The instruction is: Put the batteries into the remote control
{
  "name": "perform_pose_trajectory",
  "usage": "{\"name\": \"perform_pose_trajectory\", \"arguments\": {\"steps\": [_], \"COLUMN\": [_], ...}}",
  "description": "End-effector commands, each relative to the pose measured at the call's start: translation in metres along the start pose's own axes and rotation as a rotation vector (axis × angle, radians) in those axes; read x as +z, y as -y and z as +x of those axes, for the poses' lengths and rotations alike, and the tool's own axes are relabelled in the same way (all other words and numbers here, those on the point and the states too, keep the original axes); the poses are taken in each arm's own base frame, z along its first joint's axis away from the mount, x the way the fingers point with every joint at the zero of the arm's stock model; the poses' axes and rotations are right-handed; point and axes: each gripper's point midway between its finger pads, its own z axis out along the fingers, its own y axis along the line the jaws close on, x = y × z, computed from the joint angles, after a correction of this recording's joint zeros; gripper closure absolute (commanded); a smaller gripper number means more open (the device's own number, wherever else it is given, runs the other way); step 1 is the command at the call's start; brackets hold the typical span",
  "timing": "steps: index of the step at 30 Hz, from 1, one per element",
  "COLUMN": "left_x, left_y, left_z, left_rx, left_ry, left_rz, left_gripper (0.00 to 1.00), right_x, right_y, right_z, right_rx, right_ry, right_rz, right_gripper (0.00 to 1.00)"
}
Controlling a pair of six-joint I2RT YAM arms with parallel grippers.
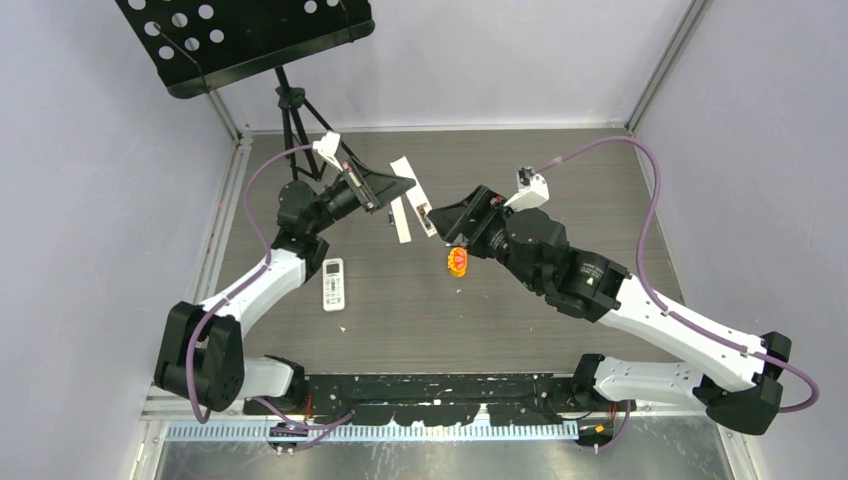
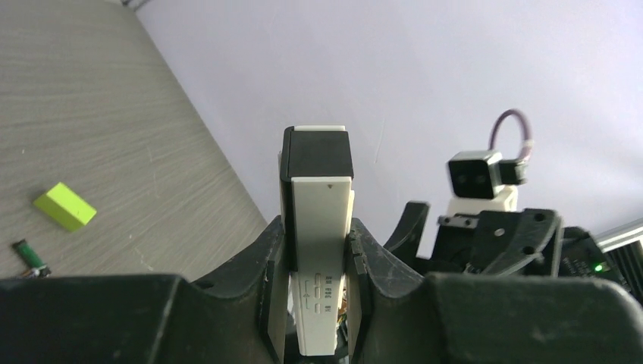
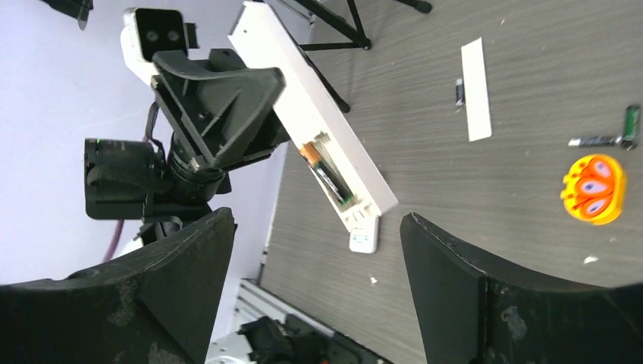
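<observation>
My left gripper (image 1: 385,190) is shut on a long white remote control (image 1: 415,195) and holds it above the table. In the left wrist view the remote (image 2: 318,205) stands clamped between both fingers (image 2: 273,258). In the right wrist view the remote (image 3: 303,98) shows its open compartment, with one battery (image 3: 327,174) lying in it. My right gripper (image 1: 438,215) is open and empty, facing the remote's lower end; it also shows in the right wrist view (image 3: 315,235). Loose batteries (image 3: 459,91) (image 3: 595,140) lie on the table, one of them green (image 3: 631,121).
A white cover strip (image 3: 475,89) lies flat on the table. A small white remote (image 1: 334,284) lies near the left arm. An orange-yellow toy (image 1: 457,262) sits under the right wrist. A lime-green block (image 2: 64,205) and another battery (image 2: 30,258) lie farther off. A music stand (image 1: 250,40) stands at the back left.
</observation>
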Motion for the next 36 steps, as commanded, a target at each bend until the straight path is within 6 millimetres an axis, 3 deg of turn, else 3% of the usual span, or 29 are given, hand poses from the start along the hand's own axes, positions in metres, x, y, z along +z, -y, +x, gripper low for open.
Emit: {"name": "perform_pose_trajectory", "arguments": {"steps": [1, 5, 11, 17, 24, 36], "left_x": [-0.001, -0.002, -0.002, -0.005, -0.008, -0.006], "left_y": [0.042, 0.037, 0.048, 0.057, 0.065, 0.055], "left_z": [-0.030, -0.039, -0.042, -0.040, -0.036, -0.031], "left_rx": [0.048, -0.006, -0.033, -0.041, -0.044, -0.052], "left_ry": [0.148, 0.204, 0.212, 0.196, 0.174, 0.147], "left_rz": [0.097, 0.077, 0.115, 0.119, 0.136, 0.104], "left_gripper": [1.00, 1.00, 1.00, 1.00, 1.00, 1.00], "right_x": [0.006, 0.011, 0.020, 0.030, 0.047, 0.059], "right_y": [-0.001, 0.000, -0.028, -0.041, -0.042, -0.050], "right_z": [-0.002, 0.002, 0.000, -0.009, -0.018, -0.021], "right_rx": [0.239, 0.322, 0.391, 0.471, 0.521, 0.451], "right_ry": [0.036, 0.051, 0.064, 0.101, 0.120, 0.113], "right_rz": [0.021, 0.007, -0.148, -0.210, -0.214, -0.273], "right_gripper": [0.15, 0.13, 0.12, 0.10, 0.09, 0.11]}}
